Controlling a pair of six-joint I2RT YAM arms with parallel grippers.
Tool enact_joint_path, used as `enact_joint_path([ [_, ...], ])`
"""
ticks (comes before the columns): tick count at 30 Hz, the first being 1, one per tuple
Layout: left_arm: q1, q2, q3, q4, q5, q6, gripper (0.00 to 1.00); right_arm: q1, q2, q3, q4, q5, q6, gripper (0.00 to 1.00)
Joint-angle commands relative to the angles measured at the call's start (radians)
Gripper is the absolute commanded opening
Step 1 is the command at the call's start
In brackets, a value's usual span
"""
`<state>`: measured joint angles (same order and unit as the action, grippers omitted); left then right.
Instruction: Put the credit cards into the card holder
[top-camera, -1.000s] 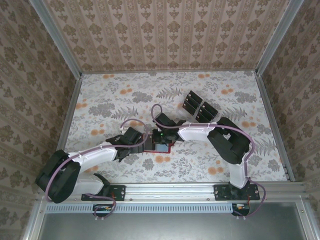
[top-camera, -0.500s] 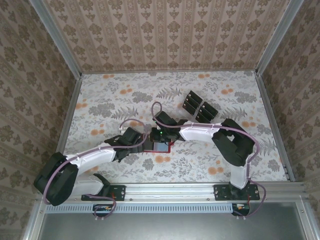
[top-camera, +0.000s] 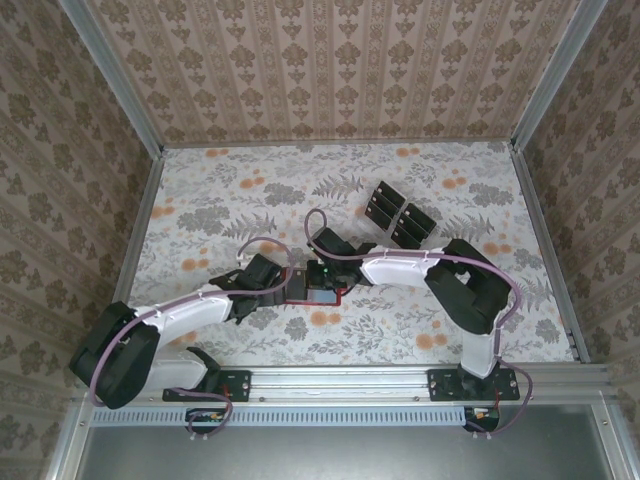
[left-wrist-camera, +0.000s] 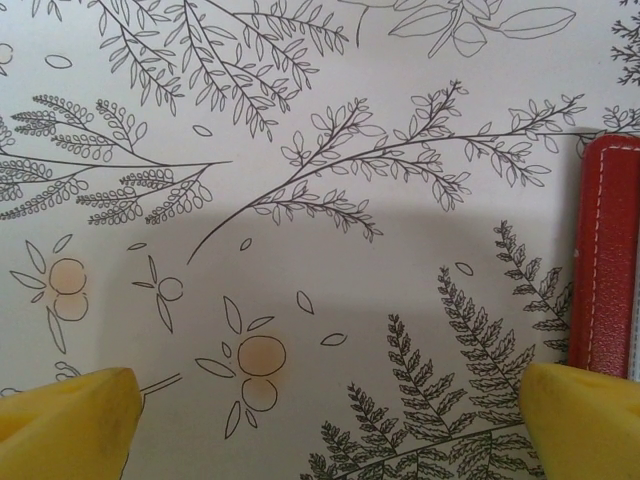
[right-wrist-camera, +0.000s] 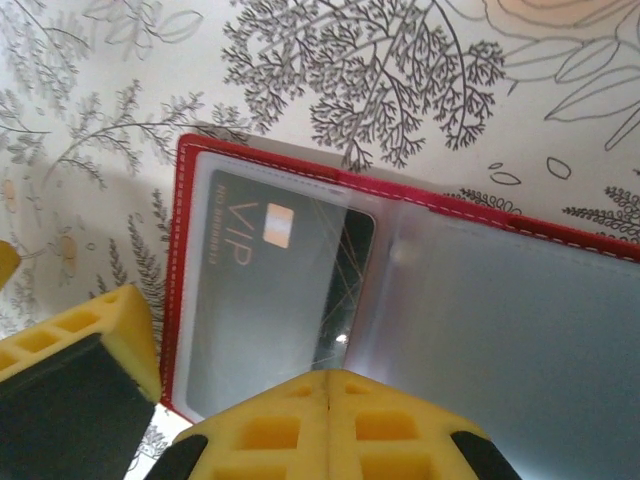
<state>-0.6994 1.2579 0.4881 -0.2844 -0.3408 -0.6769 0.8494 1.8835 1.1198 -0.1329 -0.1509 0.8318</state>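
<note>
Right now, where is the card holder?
In the top view, the card holder lies open at the table's centre, beneath the shut right end effector, with its left edge beside the open left end effector.

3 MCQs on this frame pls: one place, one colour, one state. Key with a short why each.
1. In the top view, where do the loose credit cards lie?
A. near left corner
B. far side, right of centre
C. on the front rail

2. What colour is the card holder?
A. blue
B. red
C. green

3. How does the left gripper stand?
A. open, holding nothing
B. shut on a card
C. shut on the card holder

Key:
1 B, the dark cards sit toward the far wall, right of centre.
2 B, a red stitched edge shows in the left wrist view.
3 A, its yellow fingers stand wide apart with nothing between them.
</note>
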Motion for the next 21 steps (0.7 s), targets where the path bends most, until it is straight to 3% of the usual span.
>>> enact_joint_path([
  [1, 0.005, 0.014, 0.001, -0.007, -0.01, -0.006, 1.0, 0.006, 0.03, 0.001, -0.024, 0.02, -0.008, 0.05],
  [21, 0.003, 0.022, -0.014, 0.021, 0.022, -0.013, 1.0, 0.028, 0.094, 0.068, -0.02, -0.018, -0.005, 0.03],
])
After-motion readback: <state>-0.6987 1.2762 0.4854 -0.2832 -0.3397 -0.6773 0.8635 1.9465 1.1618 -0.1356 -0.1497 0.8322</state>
